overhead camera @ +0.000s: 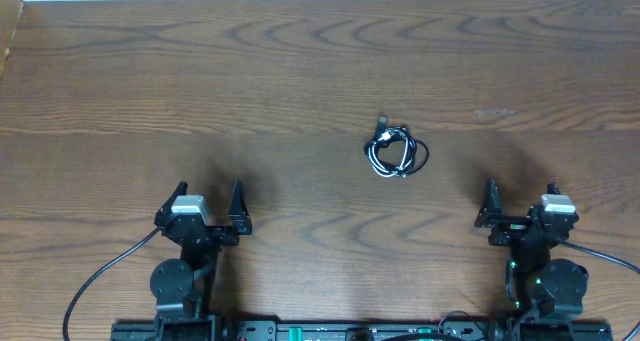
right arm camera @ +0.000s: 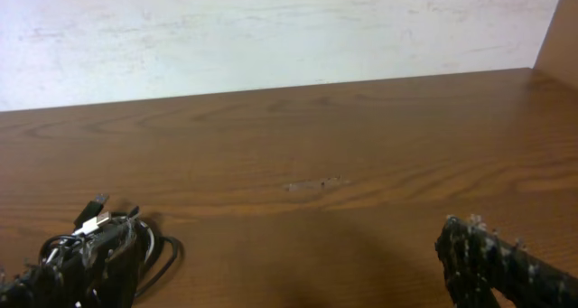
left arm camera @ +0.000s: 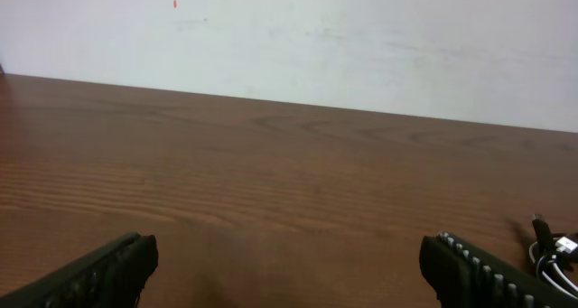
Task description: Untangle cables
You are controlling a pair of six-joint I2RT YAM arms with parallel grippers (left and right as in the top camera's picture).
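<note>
The table (overhead camera: 300,61) under me is dark brown wood with long wavy grain running across it, and it carries one pale scuff (overhead camera: 493,112) out beyond my right side. Behind its far edge stands a plain white wall (left arm camera: 361,37), a little smudged, with a tiny red speck high up. At the right edge of my right wrist view a wood-coloured panel (right arm camera: 564,28) rises beside the table. Both my arms sit at the near edge. My left gripper (overhead camera: 210,199) has its two fingers spread wide with only bare wood between them, and my right gripper (overhead camera: 520,199) is spread just as wide and holds nothing. The cables (overhead camera: 396,151) lie flat on the table in one small tangled coil of black and white cord, with a short plug end sticking out toward the far side. From above, the coil sits ahead of both grippers and between them, nearer the right one and apart from each. In my left wrist view the cables (left arm camera: 553,254) show only at the far right edge, outside my right-hand finger (left arm camera: 470,272). In my right wrist view the cables (right arm camera: 99,245) sit low on the left, where my left-hand finger (right arm camera: 54,285) overlaps them in the picture.
</note>
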